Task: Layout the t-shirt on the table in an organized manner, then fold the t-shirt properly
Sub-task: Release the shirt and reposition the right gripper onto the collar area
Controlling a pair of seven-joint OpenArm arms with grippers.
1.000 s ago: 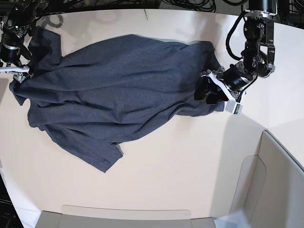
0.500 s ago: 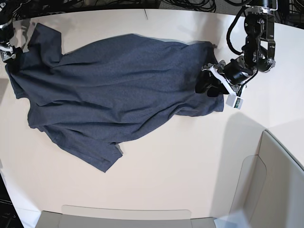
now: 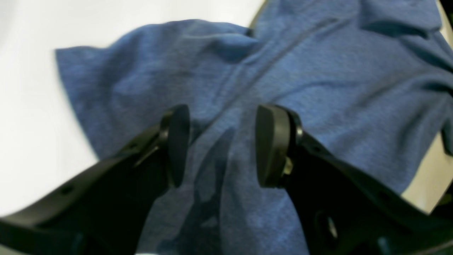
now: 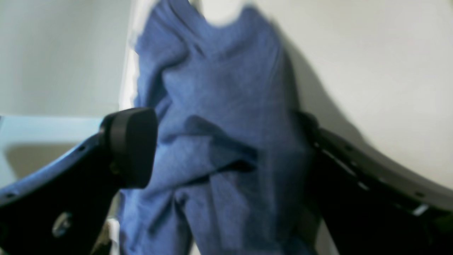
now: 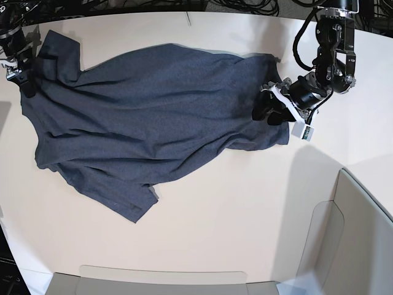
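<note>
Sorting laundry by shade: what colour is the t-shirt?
Dark heathered blue-grey t-shirt, plain on the visible side; clearest in the base view.

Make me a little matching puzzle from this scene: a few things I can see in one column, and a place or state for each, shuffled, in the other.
Things:
1. t-shirt
2. left gripper
3. right gripper
4. table

Descriptions:
A. off-white, lying under everything
B. open over the cloth at the base view's right
C. spread out, rumpled, dark blue-grey
D. open at the cloth's far left corner

Pairs: 1-C, 2-B, 3-D, 4-A
</note>
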